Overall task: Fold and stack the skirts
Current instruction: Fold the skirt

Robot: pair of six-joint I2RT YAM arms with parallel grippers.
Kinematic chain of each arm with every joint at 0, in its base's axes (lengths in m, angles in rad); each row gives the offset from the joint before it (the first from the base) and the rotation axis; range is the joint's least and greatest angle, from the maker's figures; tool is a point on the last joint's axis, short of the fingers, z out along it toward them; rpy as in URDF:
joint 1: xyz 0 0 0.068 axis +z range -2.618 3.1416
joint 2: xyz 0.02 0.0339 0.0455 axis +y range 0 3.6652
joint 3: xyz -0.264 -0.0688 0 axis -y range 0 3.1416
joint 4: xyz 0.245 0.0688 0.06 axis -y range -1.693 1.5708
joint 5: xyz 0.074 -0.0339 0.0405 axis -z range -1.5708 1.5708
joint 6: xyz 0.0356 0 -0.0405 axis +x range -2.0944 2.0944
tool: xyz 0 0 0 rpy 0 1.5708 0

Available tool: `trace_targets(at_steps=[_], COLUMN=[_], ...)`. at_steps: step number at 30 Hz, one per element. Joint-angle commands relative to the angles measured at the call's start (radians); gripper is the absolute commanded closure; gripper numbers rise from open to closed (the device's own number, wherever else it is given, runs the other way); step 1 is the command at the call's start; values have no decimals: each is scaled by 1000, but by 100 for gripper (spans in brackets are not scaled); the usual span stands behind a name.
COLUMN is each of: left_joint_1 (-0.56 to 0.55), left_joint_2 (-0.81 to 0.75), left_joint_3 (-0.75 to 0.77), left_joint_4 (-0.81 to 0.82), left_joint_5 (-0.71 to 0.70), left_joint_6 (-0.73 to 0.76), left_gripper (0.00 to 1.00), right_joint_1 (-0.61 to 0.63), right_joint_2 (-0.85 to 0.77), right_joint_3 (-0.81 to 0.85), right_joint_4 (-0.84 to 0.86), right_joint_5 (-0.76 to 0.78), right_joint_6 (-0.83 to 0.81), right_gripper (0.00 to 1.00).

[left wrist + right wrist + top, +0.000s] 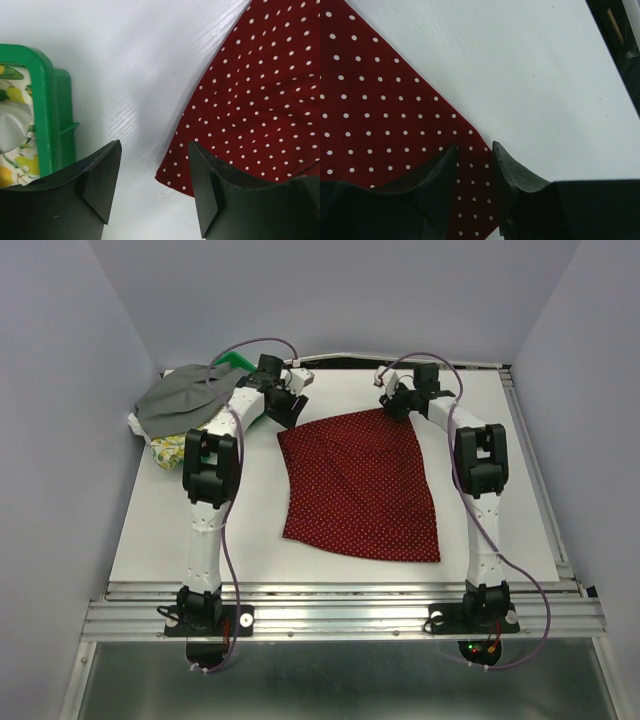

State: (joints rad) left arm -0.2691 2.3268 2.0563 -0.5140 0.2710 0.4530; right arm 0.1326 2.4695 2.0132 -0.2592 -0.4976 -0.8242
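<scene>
Nothing to read anywhere, folks: no lettering, label, brand or number. The dark red skirt (360,485) carries only white dots, the lemon-print skirt (17,150) only fruit and leaves, and the green tray (46,100) shows plain plastic on its rim.

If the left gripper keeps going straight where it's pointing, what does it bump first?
The left gripper would probably meet the white table first, just beside a corner of the red skirt; depth is hard to judge.
</scene>
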Motion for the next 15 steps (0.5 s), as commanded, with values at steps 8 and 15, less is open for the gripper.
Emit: trace_targets(at_steps=[8, 15], left_joint_1=[-2, -1], left_joint_2=[108, 72], left_joint_3=[83, 76], left_joint_4=[-99, -87], left_joint_5=[-67, -16], left_joint_6=[61, 65], left_gripper=[50, 86], right_joint_1=[1, 1], right_joint_2=[-35, -52], right_joint_3=[-5, 42], right_joint_4=[-78, -66], right_joint_5=[-7, 13], right_joint_6=[-52, -13], right_gripper=[97, 99])
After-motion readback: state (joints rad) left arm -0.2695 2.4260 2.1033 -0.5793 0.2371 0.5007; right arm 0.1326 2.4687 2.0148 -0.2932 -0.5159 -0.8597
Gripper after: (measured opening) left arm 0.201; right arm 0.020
